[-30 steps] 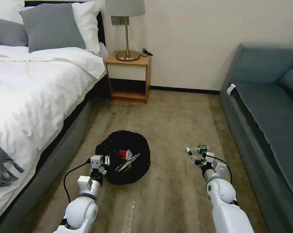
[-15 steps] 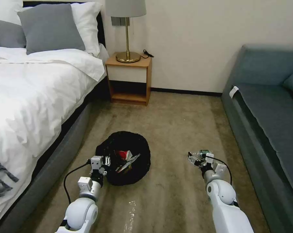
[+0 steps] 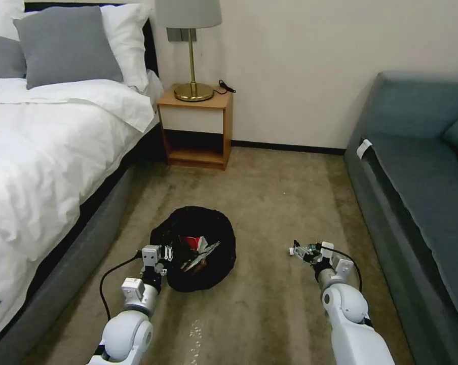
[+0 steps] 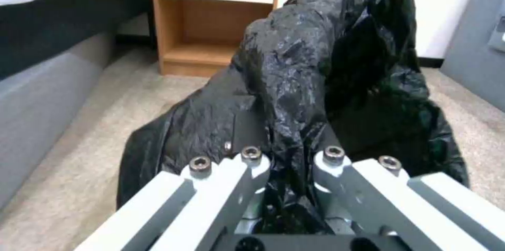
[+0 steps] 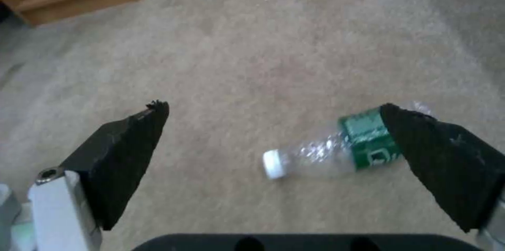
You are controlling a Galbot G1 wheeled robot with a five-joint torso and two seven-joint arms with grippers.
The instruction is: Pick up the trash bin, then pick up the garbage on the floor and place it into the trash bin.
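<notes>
1. L gripper (image 3: 160,253) is clamped on the black liner at the near-left rim of the trash bin (image 3: 208,228). In the left wrist view both fingers (image 4: 231,172) are pinched together with bag film bunched between them.
2. Bin sits mid-floor (image 3: 269,203) between the bed (image 3: 46,152) and sofa (image 3: 431,177), mouth up toward the head cam. A red packet (image 3: 191,242) and a silvery-white wrapper (image 3: 201,256) show inside it.
3. R gripper (image 3: 301,250) is low over the carpet, well right of the bin, fingers spread wide — not holding anything.
4. Bottle (image 5: 337,148) lies on its side on the carpet, down between the R fingers (image 5: 126,144) in the right wrist view. Long axis runs roughly across the finger gap, slightly tilted.
5. White cap (image 5: 272,164) points toward the middle of the gap; the green-label end is tucked under/behind the other pad (image 5: 447,156). Can't tell if that pad touches it.
6. Bottle offset toward one pad, not centred in the gap.
7. Bg: nightstand (image 3: 194,126) w/ lamp (image 3: 191,50) by the wall, far from both grippers.
</notes>
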